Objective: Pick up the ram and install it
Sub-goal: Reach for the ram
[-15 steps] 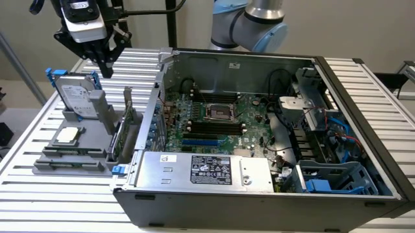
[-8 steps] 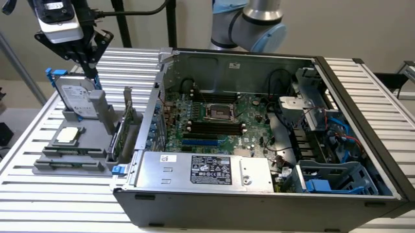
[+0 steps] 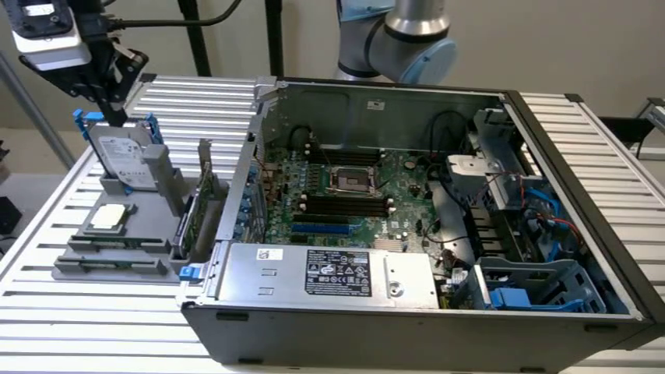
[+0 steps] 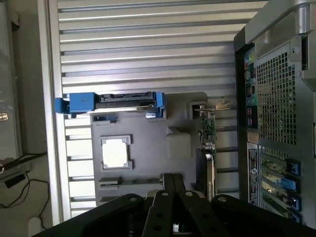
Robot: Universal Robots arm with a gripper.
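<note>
Ram (image 3: 114,243) in grey holder (image 4: 148,150) | jaws closed together, empty

Worktop (image 3: 587,132): silver metal, built of parallel ribbed slats with dark gaps between them. The slats run across the exterior view. A pale flat rail (image 4: 49,98) closes its edge in the wrist view.

Wall (image 3: 550,39) behind: plain beige, matte.

Two black poles (image 3: 273,35) stand upright behind the worktop, in front of the wall. A grey metal bar (image 3: 26,105) slants past the worktop on the exterior view's left.

Floor (image 4: 27,207) beyond the rail: dull grey-beige, with thin dark cables (image 4: 19,177) lying loose on it.

Light: even and diffuse. Bright streaks sit on the slat ridges, strongest in the wrist view; shadows soft.
</note>
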